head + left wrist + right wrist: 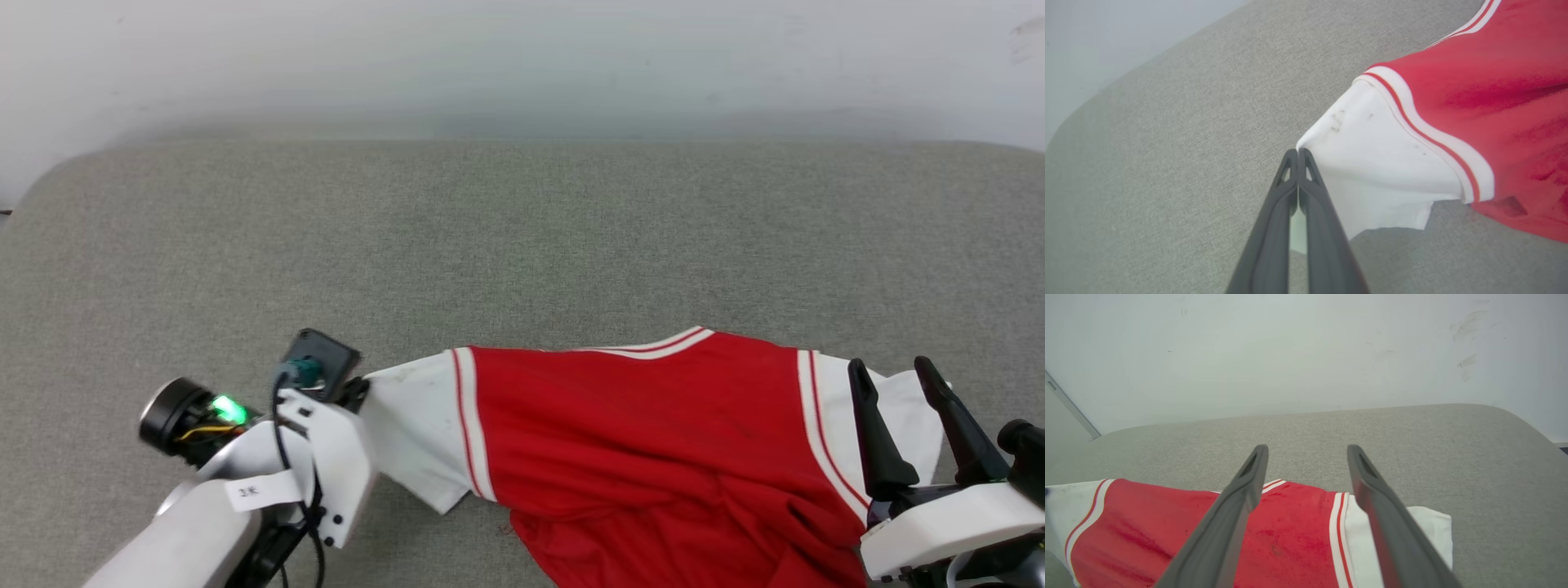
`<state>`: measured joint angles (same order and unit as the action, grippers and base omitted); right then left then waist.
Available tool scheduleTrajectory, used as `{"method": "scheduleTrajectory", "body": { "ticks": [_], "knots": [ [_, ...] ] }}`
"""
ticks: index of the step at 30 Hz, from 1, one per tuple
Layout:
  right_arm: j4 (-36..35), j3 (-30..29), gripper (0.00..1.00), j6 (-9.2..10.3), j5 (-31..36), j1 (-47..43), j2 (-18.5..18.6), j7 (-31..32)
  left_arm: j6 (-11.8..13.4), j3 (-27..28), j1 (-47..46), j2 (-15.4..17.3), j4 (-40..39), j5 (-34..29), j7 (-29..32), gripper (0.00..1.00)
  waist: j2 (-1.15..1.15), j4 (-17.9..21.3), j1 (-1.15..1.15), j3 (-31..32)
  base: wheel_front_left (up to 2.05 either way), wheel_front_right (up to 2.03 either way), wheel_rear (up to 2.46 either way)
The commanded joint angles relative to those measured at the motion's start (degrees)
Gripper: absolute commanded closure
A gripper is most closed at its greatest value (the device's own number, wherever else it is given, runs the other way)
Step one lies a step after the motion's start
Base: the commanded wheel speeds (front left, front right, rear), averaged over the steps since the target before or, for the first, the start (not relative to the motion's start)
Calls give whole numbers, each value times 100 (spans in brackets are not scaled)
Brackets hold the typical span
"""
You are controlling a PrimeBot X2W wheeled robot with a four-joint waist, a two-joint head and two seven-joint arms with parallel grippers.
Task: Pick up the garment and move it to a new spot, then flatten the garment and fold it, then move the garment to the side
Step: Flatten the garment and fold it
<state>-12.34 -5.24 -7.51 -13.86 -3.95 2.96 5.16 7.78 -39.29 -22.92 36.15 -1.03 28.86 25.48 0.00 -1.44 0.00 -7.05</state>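
Firstly, in the head view the garment lay across the lower middle and right of the frame on a grey fabric surface. The left gripper met its white sleeve at lower left, and the right gripper stood at lower right, fingers apart. In the left wrist view, both fingers were pressed together on the sleeve's corner at centre. In the right wrist view, the spread fingers hung over the red body and the other sleeve along the bottom.
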Motion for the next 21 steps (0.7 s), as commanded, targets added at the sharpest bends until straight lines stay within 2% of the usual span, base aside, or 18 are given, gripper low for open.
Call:
{"method": "scheduleTrajectory", "body": {
  "ticks": [1,8,14,15,16,19,21],
  "knots": [
    [-24,-13,0,4,8,-27,-12,21,108,114,157,27,89,110,-66,100,0,-32,0,-44,0,0,0],
    [-35,2,0,4,-1,119,-12,53,548,788,833,-404,719,932,-805,100,0,40,0,-236,0,0,0],
    [3,-15,0,4,-2,208,-12,56,425,997,952,-820,1382,1199,-1555,100,0,86,0,-387,0,0,0],
    [15,-16,0,4,6,224,-12,56,407,1033,926,-890,1465,1223,-1682,64,0,88,0,-394,0,0,0],
    [26,-21,0,4,13,242,-12,54,394,1070,885,-942,1531,1228,-1830,2,0,89,0,-392,0,0,0],
    [62,-21,0,4,26,260,-12,55,381,1151,846,-1031,1640,1215,-2128,0,0,91,0,-356,0,0,0],
    [130,-18,0,4,37,272,-12,69,352,1287,864,-1125,1701,1198,-2636,0,0,104,0,-254,0,0,0]
  ]
}}
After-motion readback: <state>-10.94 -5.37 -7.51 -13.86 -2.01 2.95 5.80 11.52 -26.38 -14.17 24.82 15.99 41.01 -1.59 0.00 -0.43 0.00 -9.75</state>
